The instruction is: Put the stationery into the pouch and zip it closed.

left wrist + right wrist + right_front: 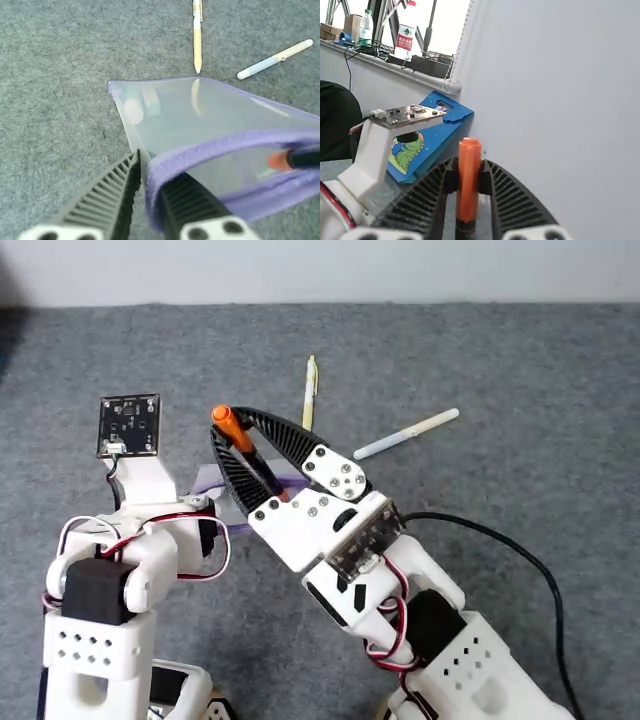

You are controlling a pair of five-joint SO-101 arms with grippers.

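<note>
A clear pouch with purple zip trim stands with its mouth held open. My left gripper is shut on its purple rim. My right gripper is shut on an orange marker with a black body, tilted over the pouch. In the left wrist view the marker's orange end sits at the pouch mouth. In the right wrist view the marker stands upright between the fingers. A yellow pen and a pale blue-and-cream pen lie on the grey mat beyond the pouch.
The grey mat is bare to the right of the pens and at the far left. A black cable runs along the right arm's side. The left arm's camera board sits close beside the right gripper.
</note>
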